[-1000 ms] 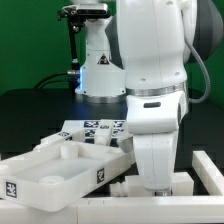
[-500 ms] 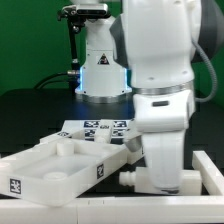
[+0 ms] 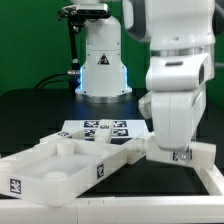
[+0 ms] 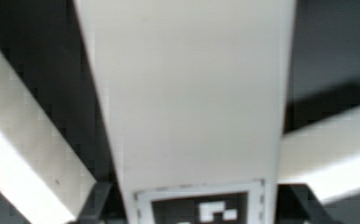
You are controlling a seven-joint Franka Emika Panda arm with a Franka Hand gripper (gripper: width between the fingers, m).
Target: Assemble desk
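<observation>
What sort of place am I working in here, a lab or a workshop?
Probably a robotics lab bench: green backdrop, black table with the marker board, a tagged white tabletop and a leg in the gripper.

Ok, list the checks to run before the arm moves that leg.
1. Grip: gripper shut on the leg, which sits centred in the wrist view. Ok.
2. Leg's tag visible at the gripper end. Ok.
3. Tabletop lying rim up. Ok.
4. Leg clear of the tabletop's corner: the two overlap in the exterior view. Cannot tell.
5. Marker board in view behind the tabletop. Ok.
</observation>
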